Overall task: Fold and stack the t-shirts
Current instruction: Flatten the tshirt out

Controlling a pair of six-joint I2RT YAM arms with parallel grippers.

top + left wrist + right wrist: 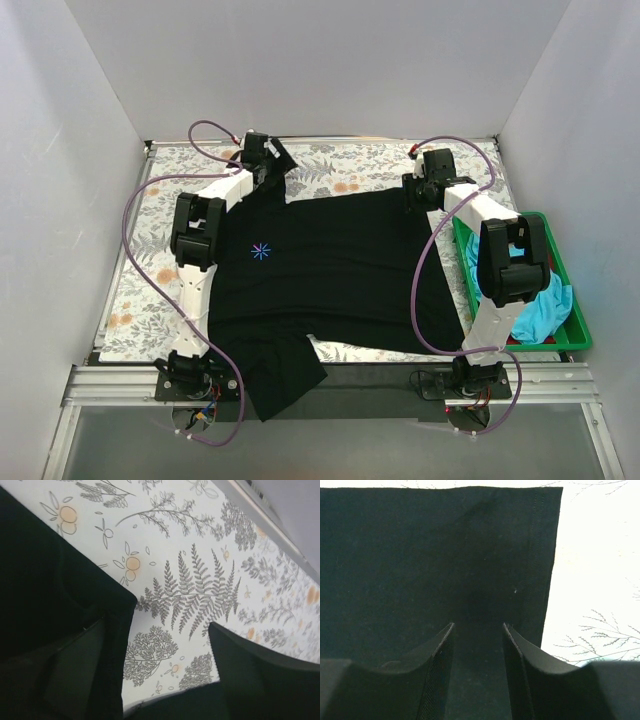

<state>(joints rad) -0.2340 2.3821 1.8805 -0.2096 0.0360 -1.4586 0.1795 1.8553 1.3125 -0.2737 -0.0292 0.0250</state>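
The large black t-shirt lies spread flat on the floral table, its blue starburst mark facing up. One sleeve hangs over the near edge. My left gripper is open at the shirt's far left corner; in its wrist view the gripper frames bare tablecloth, with black cloth to its left. My right gripper is open at the far right corner; in its wrist view the gripper hovers over the shirt near its stitched edge. A turquoise shirt lies bunched in the tray.
The green plastic tray sits at the right edge of the table, partly behind the right arm. Grey walls close in the left, far and right sides. Purple cables loop from both arms. Floral tablecloth shows beyond the shirt's far edge.
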